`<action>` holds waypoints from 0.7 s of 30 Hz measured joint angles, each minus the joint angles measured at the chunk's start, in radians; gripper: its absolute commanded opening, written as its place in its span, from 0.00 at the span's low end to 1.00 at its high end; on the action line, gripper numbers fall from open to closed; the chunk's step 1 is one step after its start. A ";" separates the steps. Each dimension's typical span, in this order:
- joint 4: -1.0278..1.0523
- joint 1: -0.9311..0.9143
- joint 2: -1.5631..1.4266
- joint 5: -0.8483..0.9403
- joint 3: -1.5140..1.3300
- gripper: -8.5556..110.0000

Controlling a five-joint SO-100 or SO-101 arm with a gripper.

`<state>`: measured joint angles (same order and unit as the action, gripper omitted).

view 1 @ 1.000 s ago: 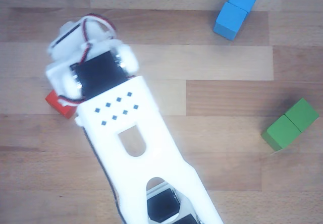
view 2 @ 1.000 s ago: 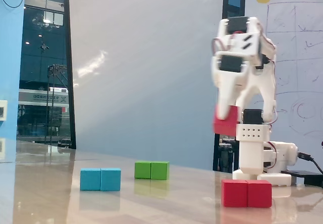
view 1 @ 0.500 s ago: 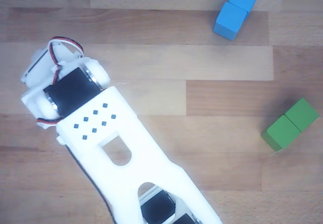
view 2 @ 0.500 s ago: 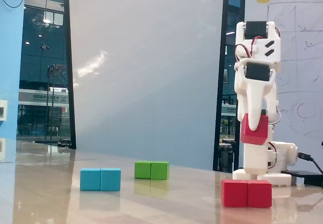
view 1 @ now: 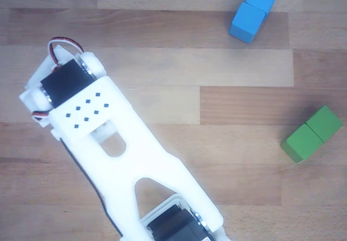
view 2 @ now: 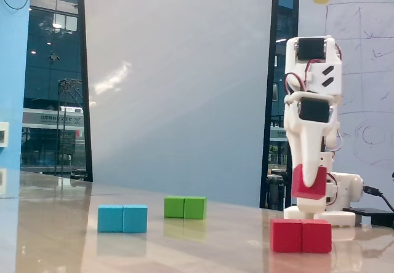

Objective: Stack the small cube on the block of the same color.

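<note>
Fixed view shows my two-finger white gripper (view 2: 309, 187) closed on the small plain red-orange cube (view 2: 308, 184), which hangs clear above the red-orange rectangular block (view 2: 301, 235) lying on the glossy wooden table (view 2: 184, 242), its seam running down the middle. The cube sits tilted in my hold, one lower corner dipping lower than the other, and it looks roughly over the block's middle to right half, though from this side angle I cannot judge how well it lines up in depth. To place it well, I judge I should level the cube first, centre it over one half of the block rather than across the seam's edge, come down slowly until the faces meet, and only then ease the hold off, so the block below is not nudged. My arm stands nearly upright, the wrist folded to point the fingers straight down at the table. The other view sees only the top of my white plastic arm (view 1: 124, 143) running diagonally across the boards, hiding both red pieces; the blue double block (view 1: 254, 10) and green double block (view 1: 312, 133) lie well apart from my work there.
</note>
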<state>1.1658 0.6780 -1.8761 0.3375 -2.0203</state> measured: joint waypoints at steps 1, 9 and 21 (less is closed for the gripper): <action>-0.009 -0.009 0.012 -0.005 0.000 0.15; -0.055 -0.052 0.084 -0.006 0.000 0.15; -0.058 -0.069 0.091 -0.005 0.000 0.15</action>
<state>1.1075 0.6090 -1.7856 0.3329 -2.0203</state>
